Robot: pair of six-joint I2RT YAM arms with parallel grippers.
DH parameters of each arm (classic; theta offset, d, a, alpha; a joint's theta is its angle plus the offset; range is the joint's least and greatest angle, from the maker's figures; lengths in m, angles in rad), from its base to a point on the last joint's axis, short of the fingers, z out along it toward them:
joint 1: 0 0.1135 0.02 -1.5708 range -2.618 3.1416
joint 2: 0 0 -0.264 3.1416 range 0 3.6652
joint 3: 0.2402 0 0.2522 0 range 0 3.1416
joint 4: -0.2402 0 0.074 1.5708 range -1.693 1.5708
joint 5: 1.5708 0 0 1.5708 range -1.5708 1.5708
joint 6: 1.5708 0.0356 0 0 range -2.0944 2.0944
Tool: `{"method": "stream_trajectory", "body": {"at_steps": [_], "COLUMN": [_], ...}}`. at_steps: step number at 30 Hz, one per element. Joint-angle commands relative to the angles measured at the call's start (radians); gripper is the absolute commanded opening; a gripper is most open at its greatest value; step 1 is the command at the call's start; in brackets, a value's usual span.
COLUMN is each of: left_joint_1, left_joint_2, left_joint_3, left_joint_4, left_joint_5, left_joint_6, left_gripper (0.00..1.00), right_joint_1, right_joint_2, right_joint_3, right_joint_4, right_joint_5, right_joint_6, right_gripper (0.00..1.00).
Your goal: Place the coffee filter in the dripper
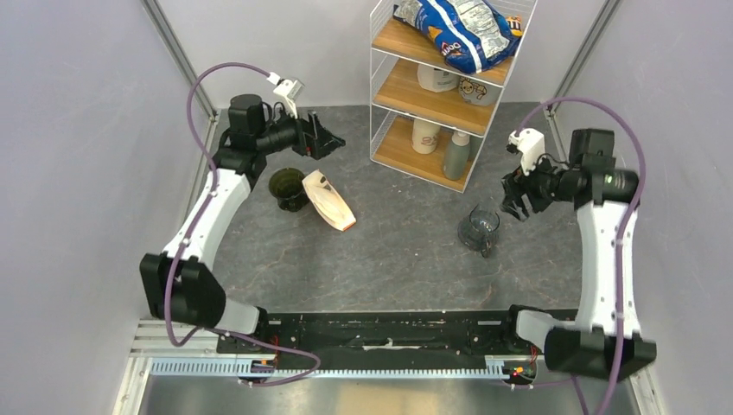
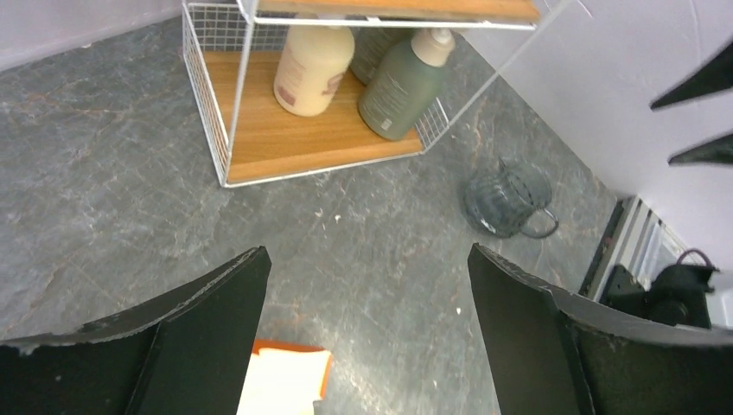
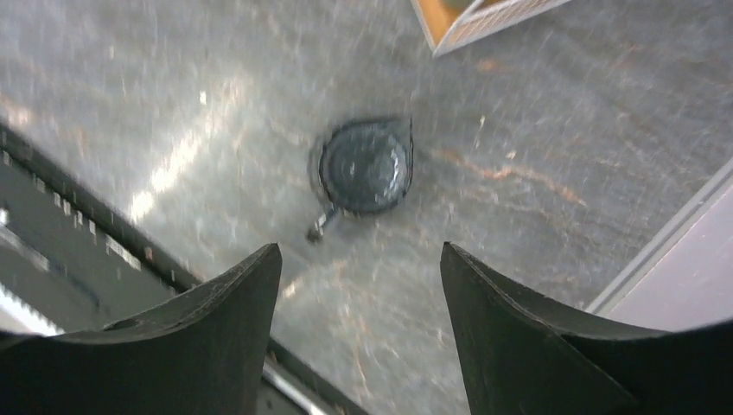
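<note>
The dark dripper point(image 1: 286, 188) stands upright at the left of the table, its inside dark. A tan flat packet with an orange end point(image 1: 329, 201) lies against its right side; its orange end also shows in the left wrist view point(image 2: 290, 353). No white coffee filter shows in any view. My left gripper point(image 1: 325, 138) is open and empty, raised above and behind the dripper and packet, fingers point(image 2: 216, 303) spread wide. My right gripper point(image 1: 516, 197) is open and empty, raised just right of a grey-clear glass vessel point(image 1: 479, 229).
A white wire shelf rack point(image 1: 441, 86) with wooden shelves stands at the back, holding bottles point(image 2: 398, 82) and a chip bag point(image 1: 458, 30). The glass vessel also shows in the wrist views point(image 2: 506, 201) point(image 3: 365, 166). A black rail point(image 1: 389, 333) runs along the near edge.
</note>
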Motion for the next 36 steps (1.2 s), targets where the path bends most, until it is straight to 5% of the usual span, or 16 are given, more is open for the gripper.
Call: {"method": "stream_trajectory", "body": {"at_steps": [1, 7, 12, 26, 36], "left_joint_1": [0.008, 0.008, 0.01, 0.01, 0.011], "left_joint_2": [-0.122, -0.229, -0.251, -0.285, -0.297], "left_joint_3": [-0.046, -0.096, -0.094, -0.05, -0.056], "left_joint_4": [-0.152, -0.198, -0.255, -0.416, -0.463], "left_joint_5": [0.047, 0.021, 0.005, -0.062, -0.087], "left_joint_6": [0.126, 0.112, 0.109, 0.177, 0.195], "left_gripper": [0.93, 0.94, 0.94, 0.94, 0.94], "right_joint_1": [-0.102, -0.194, -0.202, -0.155, -0.058], "right_joint_2": [0.251, 0.396, 0.5, 0.599, 0.668], "right_joint_3": [0.213, 0.199, 0.132, -0.091, -0.084], "right_joint_4": [-0.493, -0.527, -0.415, -0.155, -0.089], "right_joint_5": [-0.056, 0.067, 0.051, 0.001, -0.008], "right_joint_6": [-0.596, -1.016, -1.175, -1.169, -1.131], "right_gripper": [0.75, 0.73, 0.73, 0.7, 0.68]}}
